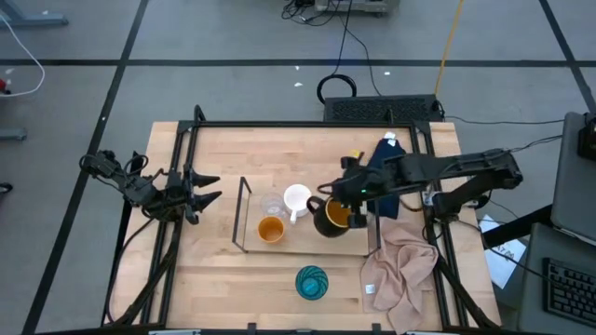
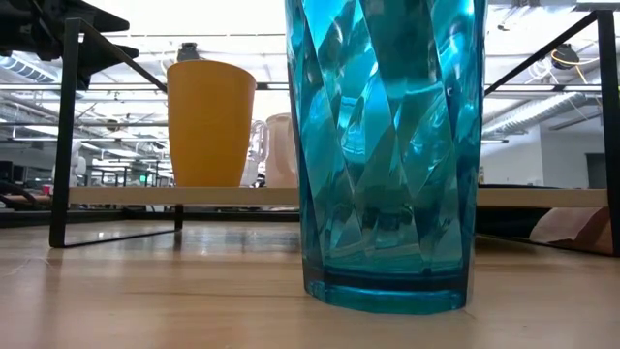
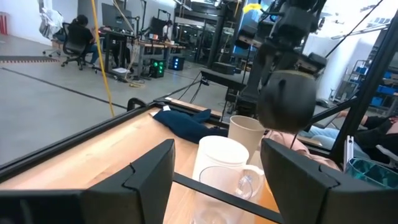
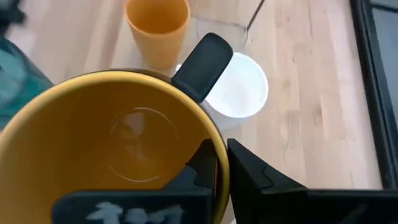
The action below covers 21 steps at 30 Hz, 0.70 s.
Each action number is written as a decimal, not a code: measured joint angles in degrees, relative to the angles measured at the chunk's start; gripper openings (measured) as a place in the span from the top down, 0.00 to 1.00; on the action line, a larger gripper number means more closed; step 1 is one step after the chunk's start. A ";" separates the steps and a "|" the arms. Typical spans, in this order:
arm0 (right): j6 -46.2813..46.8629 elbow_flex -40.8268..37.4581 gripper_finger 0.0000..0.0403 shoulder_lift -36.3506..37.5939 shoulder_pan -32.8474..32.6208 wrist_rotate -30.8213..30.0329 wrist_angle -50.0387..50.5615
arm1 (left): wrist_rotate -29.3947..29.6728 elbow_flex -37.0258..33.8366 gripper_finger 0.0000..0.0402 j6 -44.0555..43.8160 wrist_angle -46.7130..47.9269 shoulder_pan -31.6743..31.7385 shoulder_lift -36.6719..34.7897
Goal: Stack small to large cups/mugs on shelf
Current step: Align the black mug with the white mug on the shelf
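right gripper point(image 1: 346, 207): clamping its jaws on the rim of the dark mug point(image 1: 331, 217), one finger inside against the yellow wall, holding it over the right part of the shelf point(image 1: 279, 244)
left gripper point(image 1: 209, 189): jaws standing wide apart, empty, waiting left of the shelf
shelf: carrying the clear glass point(image 1: 271, 205), orange cup point(image 1: 270, 229) and white mug point(image 1: 297, 200) close together
teal cup point(image 1: 312, 282): standing near, on the table point(image 1: 214, 279)
cloth point(image 1: 400, 265): lying right

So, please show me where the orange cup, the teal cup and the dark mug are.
orange cup point(image 1: 270, 229): high view, on its open mouth.
teal cup point(image 1: 312, 282): high view, on its patterned inside.
dark mug point(image 4: 124, 149): right wrist view, on its yellow inner bottom.
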State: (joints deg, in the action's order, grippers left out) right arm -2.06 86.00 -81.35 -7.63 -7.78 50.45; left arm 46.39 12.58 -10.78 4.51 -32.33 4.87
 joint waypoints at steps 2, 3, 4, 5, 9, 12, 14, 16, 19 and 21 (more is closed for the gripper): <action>-1.14 2.26 0.97 -2.34 0.03 -0.15 2.20 | -0.02 0.00 0.41 -0.45 0.04 -0.01 0.02; -1.68 3.57 0.97 -3.39 0.03 -0.25 3.13 | -0.04 0.00 0.41 -0.55 0.04 -0.01 0.00; -1.91 4.58 0.97 -4.30 -0.11 -0.29 3.58 | -0.04 0.00 0.41 -0.59 0.02 0.01 0.00; -2.14 5.63 0.97 -5.02 -0.27 -0.28 3.91 | -0.04 0.00 0.41 -0.56 0.10 -0.01 0.01; -3.70 8.69 0.97 -6.60 -0.81 0.32 3.87 | -0.04 0.00 0.41 -0.27 0.48 0.01 0.00; -4.43 9.53 0.97 -6.47 -1.51 0.37 3.72 | -0.04 0.00 0.41 -0.09 0.49 0.00 0.00; -4.90 9.57 0.97 -6.47 -2.23 0.42 3.37 | -0.02 0.00 0.41 -0.03 0.48 0.00 0.01; -5.52 9.57 0.97 -6.61 -2.65 2.39 3.50 | -0.04 0.00 0.41 0.00 0.52 -0.01 0.00; -6.96 9.57 0.97 -7.36 -3.17 4.57 2.42 | -0.04 0.00 0.41 0.00 0.91 0.01 0.00; -7.78 9.57 0.97 -8.19 -3.17 6.56 2.17 | -0.02 0.00 0.41 -0.38 1.30 -0.01 0.00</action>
State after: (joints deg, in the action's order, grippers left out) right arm -9.84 95.57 -89.54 -10.80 -1.22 52.62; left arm 46.37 12.58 -11.16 5.82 -32.34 4.86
